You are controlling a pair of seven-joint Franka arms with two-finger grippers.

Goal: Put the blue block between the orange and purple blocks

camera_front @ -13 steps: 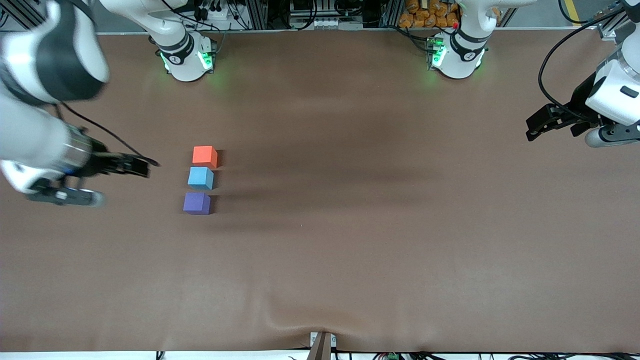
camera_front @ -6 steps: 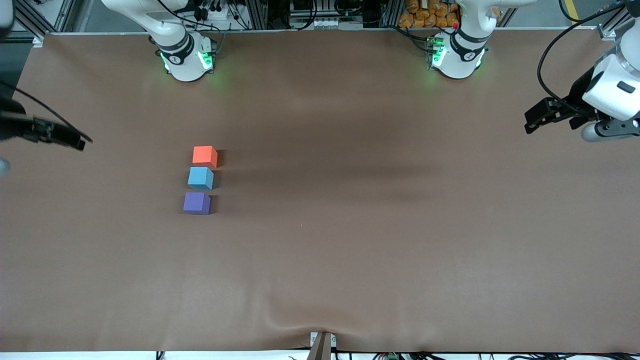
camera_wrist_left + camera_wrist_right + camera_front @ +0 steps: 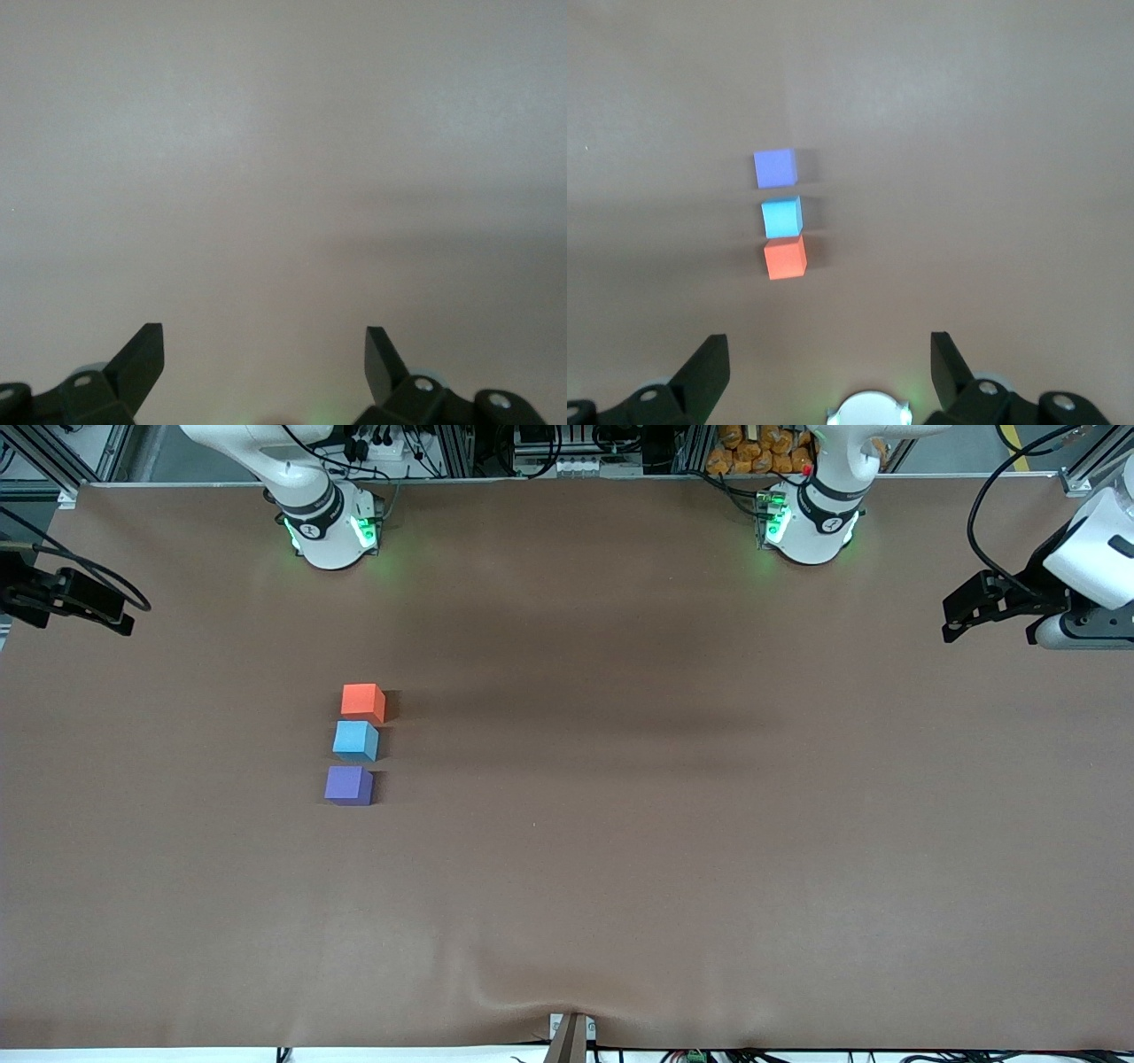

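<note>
Three cubes sit in a short row on the brown table (image 3: 620, 824). The orange block (image 3: 362, 701) lies farthest from the front camera, the blue block (image 3: 355, 740) in the middle, and the purple block (image 3: 348, 786) nearest. The right wrist view shows the same row: purple block (image 3: 775, 167), blue block (image 3: 782, 215), orange block (image 3: 785, 258). My right gripper (image 3: 122, 616) (image 3: 829, 341) hangs open and empty over the table's edge at the right arm's end, well away from the cubes. My left gripper (image 3: 955, 618) (image 3: 264, 332) is open over bare table at the left arm's end.
Both arm bases (image 3: 328, 522) (image 3: 811, 518) glow green along the table edge farthest from the front camera. The right arm's base (image 3: 868, 409) also shows between the fingers in the right wrist view. A small bracket (image 3: 571, 1036) sits at the nearest table edge.
My right arm has drawn back from beside the cubes to its end of the table. My left gripper has shifted a little toward the bases. The cubes have not moved.
</note>
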